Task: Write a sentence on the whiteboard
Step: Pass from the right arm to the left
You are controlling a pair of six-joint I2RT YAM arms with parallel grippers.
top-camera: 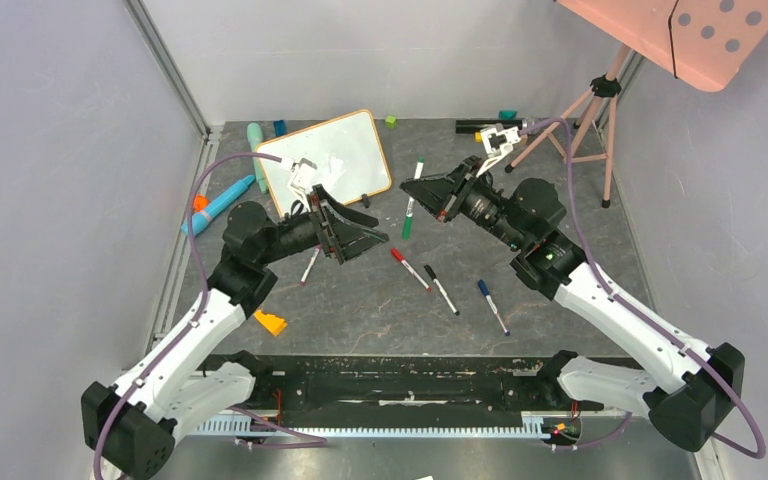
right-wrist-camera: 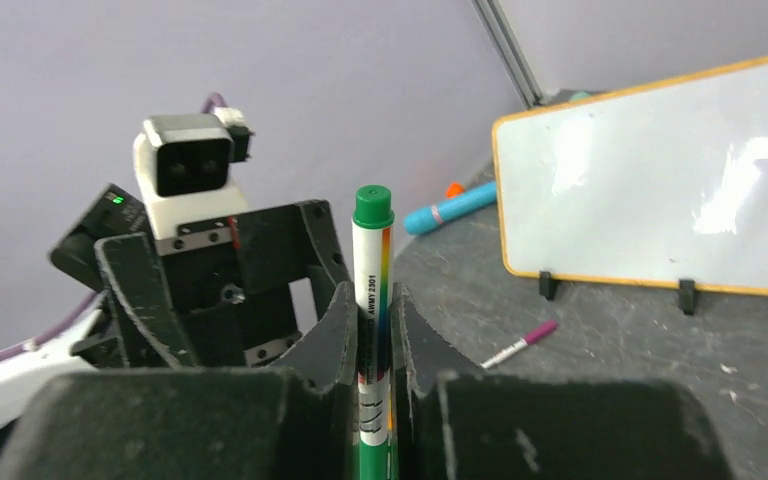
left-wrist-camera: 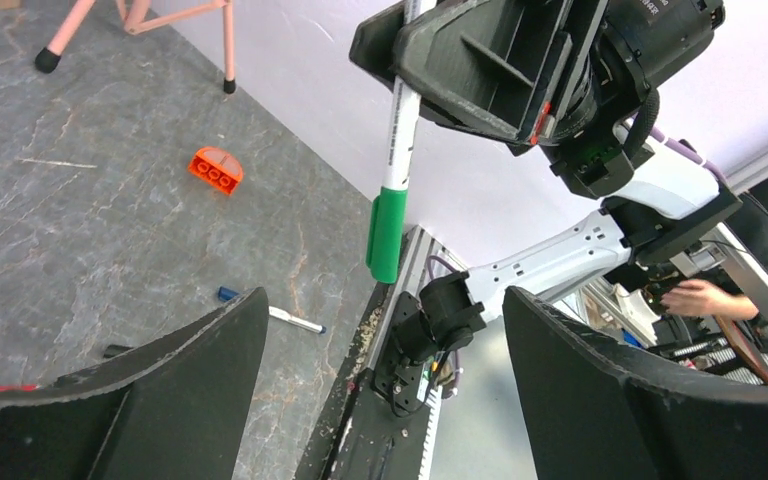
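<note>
Grey table [top-camera: 360, 310] carries whiteboard [top-camera: 345, 150], loose markers [top-camera: 410, 270], orange brick [top-camera: 271, 322].

The whiteboard [right-wrist-camera: 650, 180] is glossy white, framed in smooth orange plastic. The counter [left-wrist-camera: 110, 230] looks like matt, grey-veined stone. The left pincer [left-wrist-camera: 380, 340] is matt black plastic, rough-edged; the green marker [right-wrist-camera: 372, 290] has a glossy barrel.

Left claw [left-wrist-camera: 384, 308] gaping wide, right claw [right-wrist-camera: 373, 312] clamped on green marker [right-wrist-camera: 372, 250]

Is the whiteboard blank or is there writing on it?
Blank. The whiteboard shows only soft glare on its white face, with no marker strokes, in both the right wrist and top views.
</note>
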